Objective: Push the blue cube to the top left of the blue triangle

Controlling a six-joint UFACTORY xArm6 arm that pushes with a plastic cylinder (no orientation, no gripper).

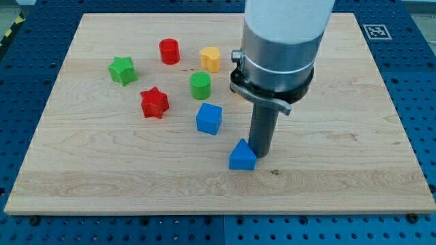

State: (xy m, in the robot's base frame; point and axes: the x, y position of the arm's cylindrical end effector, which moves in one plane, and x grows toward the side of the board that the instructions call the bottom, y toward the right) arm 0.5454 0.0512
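Observation:
The blue cube (209, 118) sits near the middle of the wooden board (354, 136). The blue triangle (242, 156) lies below and to the right of it, a short gap apart. My tip (261, 154) rests on the board just right of the blue triangle, touching or nearly touching its right side. The rod rises from there into the grey and white arm body at the view's top.
A green cylinder (201, 86) stands just above the blue cube. A red star (154, 103), a green star (122, 70), a red cylinder (169, 52) and a yellow block (210, 59) lie in the upper left.

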